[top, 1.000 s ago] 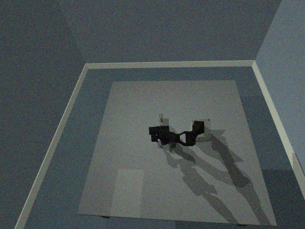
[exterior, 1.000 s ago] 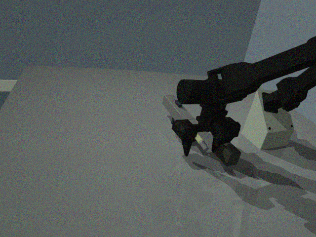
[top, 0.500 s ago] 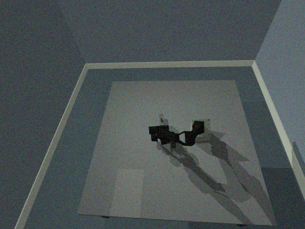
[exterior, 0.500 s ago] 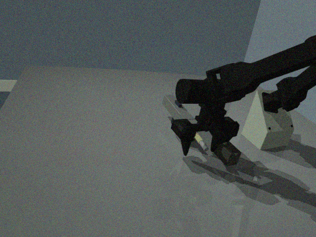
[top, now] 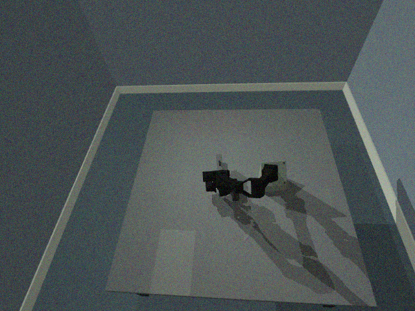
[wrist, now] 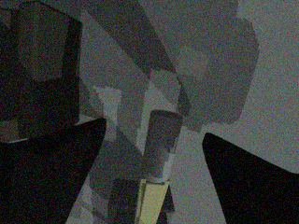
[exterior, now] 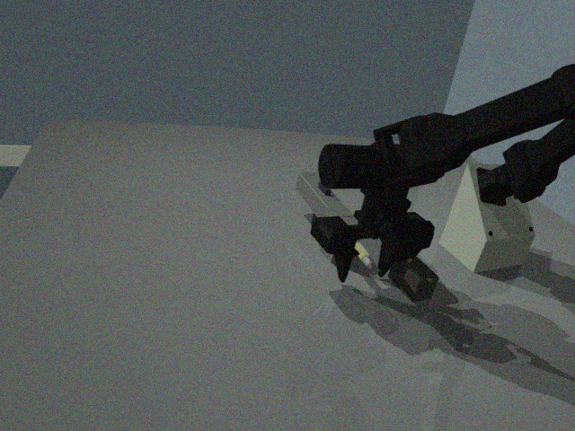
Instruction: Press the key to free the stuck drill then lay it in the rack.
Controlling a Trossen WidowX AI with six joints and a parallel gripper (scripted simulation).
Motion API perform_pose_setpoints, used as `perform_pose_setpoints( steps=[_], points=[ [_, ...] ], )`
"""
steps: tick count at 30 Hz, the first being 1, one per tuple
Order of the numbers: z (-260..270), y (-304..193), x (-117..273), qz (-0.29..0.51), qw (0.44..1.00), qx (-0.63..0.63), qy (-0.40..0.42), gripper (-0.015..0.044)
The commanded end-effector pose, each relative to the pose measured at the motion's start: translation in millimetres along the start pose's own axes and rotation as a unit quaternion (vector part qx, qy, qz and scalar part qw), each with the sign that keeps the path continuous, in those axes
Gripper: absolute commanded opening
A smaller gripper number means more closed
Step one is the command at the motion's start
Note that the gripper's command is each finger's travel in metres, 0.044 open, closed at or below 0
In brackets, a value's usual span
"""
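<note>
The drill, a slim grey cylinder with a yellow section, lies low between the fingertips. My gripper is open around it, with a gap on both sides in the wrist view. A pale long block with a small dark piece on top is behind the gripper. A dark block stands beside the right-hand finger in the exterior view. I cannot tell for certain which parts are the key and the rack. The drill's rear end is hidden.
A pale angular block stands at the arm's base. The arm reaches across above the tabletop, casting dark shadows. A lighter rectangle shows at the table's near side in the top view.
</note>
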State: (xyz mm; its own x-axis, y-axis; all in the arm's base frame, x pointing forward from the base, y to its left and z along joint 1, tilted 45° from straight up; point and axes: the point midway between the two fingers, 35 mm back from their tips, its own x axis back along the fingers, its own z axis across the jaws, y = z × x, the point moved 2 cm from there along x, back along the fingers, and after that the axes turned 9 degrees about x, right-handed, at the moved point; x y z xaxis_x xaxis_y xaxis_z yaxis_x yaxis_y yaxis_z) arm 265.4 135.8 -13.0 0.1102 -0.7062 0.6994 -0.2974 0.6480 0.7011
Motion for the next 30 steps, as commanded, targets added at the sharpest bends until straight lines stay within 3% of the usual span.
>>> perform_pose_setpoints(
  steps=[1, 9, 16, 30],
  points=[
    [-0.4, 0.2, 0.3, 0.000, 1.000, 0.000, -0.001, 0.0256],
    [-0.4, 0.2, 0.3, 0.000, 1.000, 0.000, -0.001, 0.0046],
    [-0.4, 0.2, 0.3, 0.000, 1.000, 0.000, -0.001, 0.0000],
    [1.9, 0.7, 3.7, 0.002, 1.000, 0.001, 0.002, 0.0000]
  ],
)
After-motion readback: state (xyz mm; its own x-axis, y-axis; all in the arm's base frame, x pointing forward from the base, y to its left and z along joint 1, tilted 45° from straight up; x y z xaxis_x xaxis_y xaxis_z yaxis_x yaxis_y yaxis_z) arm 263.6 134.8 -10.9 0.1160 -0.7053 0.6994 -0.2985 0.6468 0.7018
